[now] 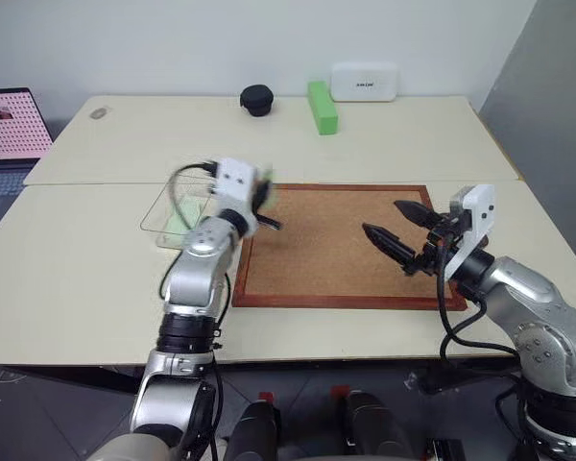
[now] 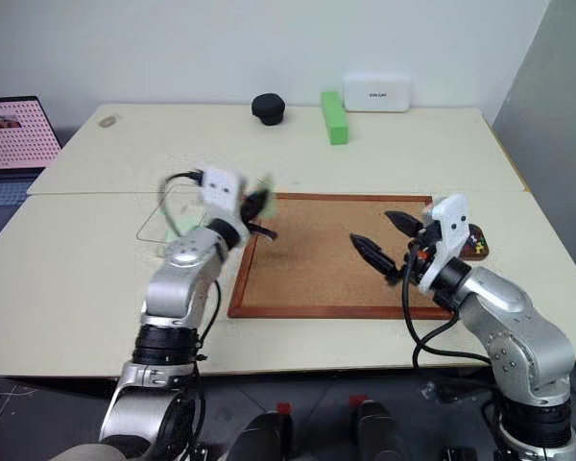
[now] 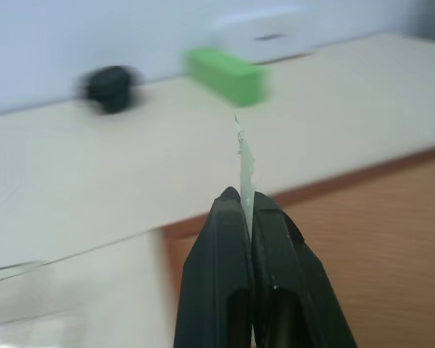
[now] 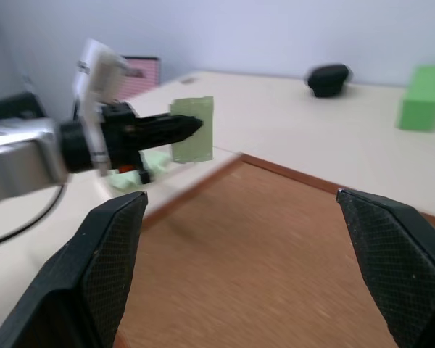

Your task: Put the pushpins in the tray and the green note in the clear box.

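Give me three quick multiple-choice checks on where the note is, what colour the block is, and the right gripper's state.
1. Where is the note?
A. in the left gripper
B. flat on the corkboard
C. in the tray

2. What colour is the block at the far edge of the table?
A. red
B. green
C. blue

3. How is the right gripper?
A. shut on a pushpin
B. shut, empty
C. open, empty

Key: 1 A, the left gripper pinches the note above the corkboard. 2 B, the block is bright green. 3 C, the right gripper has its fingers spread, nothing between.
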Available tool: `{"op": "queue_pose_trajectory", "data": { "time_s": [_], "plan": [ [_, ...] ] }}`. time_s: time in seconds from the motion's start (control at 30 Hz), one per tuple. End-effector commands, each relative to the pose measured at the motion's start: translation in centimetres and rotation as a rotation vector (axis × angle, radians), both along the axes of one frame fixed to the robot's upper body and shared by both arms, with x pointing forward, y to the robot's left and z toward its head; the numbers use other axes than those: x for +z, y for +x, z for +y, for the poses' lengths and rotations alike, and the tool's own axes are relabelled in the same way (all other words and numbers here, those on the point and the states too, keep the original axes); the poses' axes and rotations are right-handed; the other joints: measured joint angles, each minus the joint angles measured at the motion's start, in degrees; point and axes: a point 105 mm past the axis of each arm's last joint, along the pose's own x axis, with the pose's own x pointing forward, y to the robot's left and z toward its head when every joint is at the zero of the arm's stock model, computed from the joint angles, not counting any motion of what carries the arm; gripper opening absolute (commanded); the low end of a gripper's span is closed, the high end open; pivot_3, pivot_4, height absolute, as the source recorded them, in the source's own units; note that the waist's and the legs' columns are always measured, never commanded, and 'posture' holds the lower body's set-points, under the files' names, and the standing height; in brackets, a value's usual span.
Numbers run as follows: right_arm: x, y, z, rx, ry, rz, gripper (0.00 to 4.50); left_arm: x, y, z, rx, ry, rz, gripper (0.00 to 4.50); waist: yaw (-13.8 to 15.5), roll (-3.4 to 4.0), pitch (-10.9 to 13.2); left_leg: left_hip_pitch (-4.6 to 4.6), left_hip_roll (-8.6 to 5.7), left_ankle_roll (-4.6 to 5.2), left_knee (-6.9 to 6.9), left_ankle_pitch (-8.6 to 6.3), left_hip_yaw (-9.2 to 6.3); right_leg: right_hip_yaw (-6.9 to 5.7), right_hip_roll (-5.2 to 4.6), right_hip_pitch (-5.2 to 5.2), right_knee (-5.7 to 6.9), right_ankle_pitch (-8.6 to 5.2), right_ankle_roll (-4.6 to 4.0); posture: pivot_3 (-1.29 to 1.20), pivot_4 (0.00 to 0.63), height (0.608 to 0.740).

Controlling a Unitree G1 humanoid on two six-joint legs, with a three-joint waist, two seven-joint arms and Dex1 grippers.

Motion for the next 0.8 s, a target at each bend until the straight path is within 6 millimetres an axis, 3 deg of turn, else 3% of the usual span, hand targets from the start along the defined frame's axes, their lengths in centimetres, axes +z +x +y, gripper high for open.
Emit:
{"op": "queue_pose_trajectory", "data": {
  "time_s": [0.03, 0.27, 0.43, 0.8],
  "plan": [
    [1.9, -1.8, 1.7, 0.103, 0.005, -0.056, 4.44, 2.5, -0.9, 3.1, 0.191, 0.005, -0.112, 0.0, 0.3, 0.0, 0.0, 0.0, -0.01, 0.0, -0.01, 0.0, -0.01, -0.01, -0.01, 0.01, -0.01, 0.0, 0.0, 0.0, 0.15, 0.74],
    [2.3, -1.7, 2.1, 0.125, 0.002, -0.053, 4.44, 2.0, -1.2, 7.7, 0.446, -0.123, -0.081, 0.0, 0.6, -0.03, 0.0, -0.07, -0.08, 0.0, 0.05, 0.0, 0.0, -0.03, -0.09, 0.03, -0.06, 0.01, 0.02, 0.0, 0.15, 0.74],
    [2.3, -1.4, 1.7, 0.105, -0.011, -0.054, 4.44, 0.6, -1.2, 9.2, 0.515, -0.189, -0.022, 0.0, 0.5, -0.04, 0.0, -0.05, -0.06, 0.0, 0.03, 0.0, 0.0, -0.05, -0.07, 0.02, -0.05, 0.01, 0.01, 0.0, 0.15, 0.74],
    [2.0, -1.3, 0.9, 0.074, -0.03, -0.052, 4.5, 0.1, -0.8, 8.5, 0.493, -0.258, 0.008, 2.18, 0.5, -0.06, 0.0, -0.05, -0.06, 0.0, 0.03, 0.0, 0.0, -0.04, -0.07, 0.02, -0.04, 0.01, 0.01, 0.0, 0.15, 0.74]
  ]
}}
